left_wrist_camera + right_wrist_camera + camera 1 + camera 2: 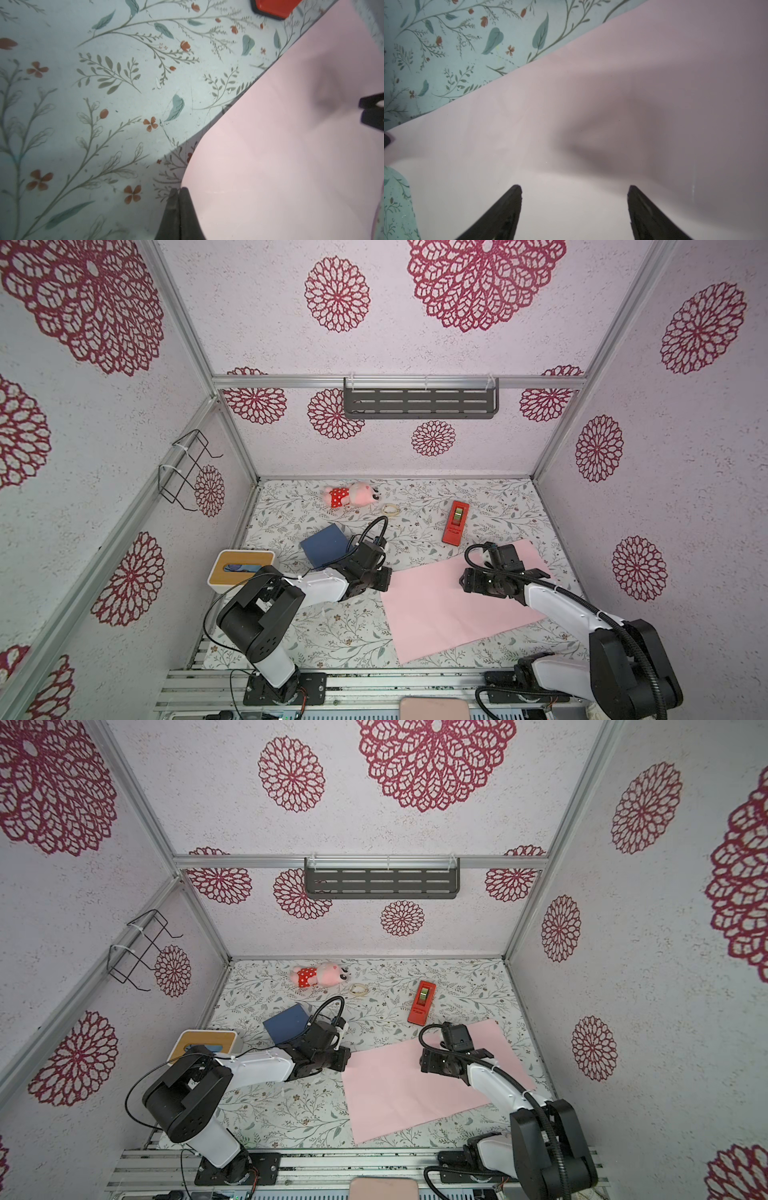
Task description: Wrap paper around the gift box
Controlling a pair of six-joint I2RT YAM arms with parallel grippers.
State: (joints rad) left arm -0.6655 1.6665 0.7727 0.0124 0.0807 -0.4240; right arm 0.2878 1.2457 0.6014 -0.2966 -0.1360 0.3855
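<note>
The navy-blue gift box (326, 545) (286, 1027) sits on the floral tabletop at the left, just behind my left wrist. To its right the paper (449, 614) (399, 1094) lies pale pink side up. My left gripper (378, 585) (178, 190) is shut on the paper's far left corner, and the edge (193, 158) curls up to the jaws. Low over the far part of the sheet (571, 124), my right gripper (500, 583) (574, 187) is open with nothing between its fingers. Those fingers (372, 112) also show in the left wrist view.
A white tissue box with a wooden top (241, 568) stands at the left wall. A red tape dispenser (455, 522) (272, 8) lies behind the paper. A plush toy (353, 494) and a small ring (391, 510) lie at the back. A pink pad (434, 707) sits at the front edge.
</note>
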